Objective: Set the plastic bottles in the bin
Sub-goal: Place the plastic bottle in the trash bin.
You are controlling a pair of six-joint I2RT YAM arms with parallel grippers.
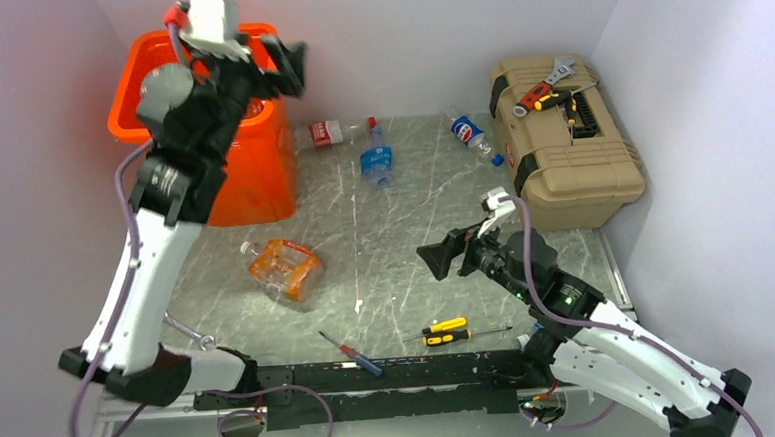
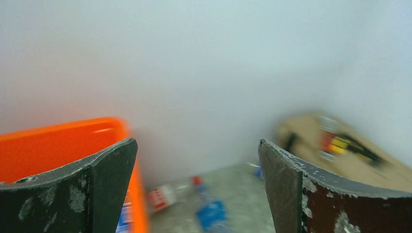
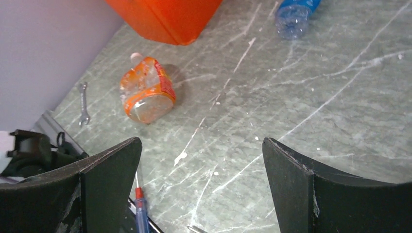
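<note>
Over the far-left corner, the left hand (image 1: 293, 65) hangs spread wide and empty above the bin (image 1: 261, 175), and a careless descent could clip its rim and shove it. On the surface (image 1: 413, 202), the orange-labelled bottle (image 1: 284, 269), the red-labelled bottle (image 1: 324, 134) and the blue-labelled bottle (image 1: 376, 161) lie on their sides, likely to roll from a glancing touch. Rightward, the right hand (image 1: 434, 261), likewise spread and empty, hovers low; the fourth bottle (image 1: 474, 134) lies just beside the toolbox (image 1: 571, 159), leaving little room.
</note>
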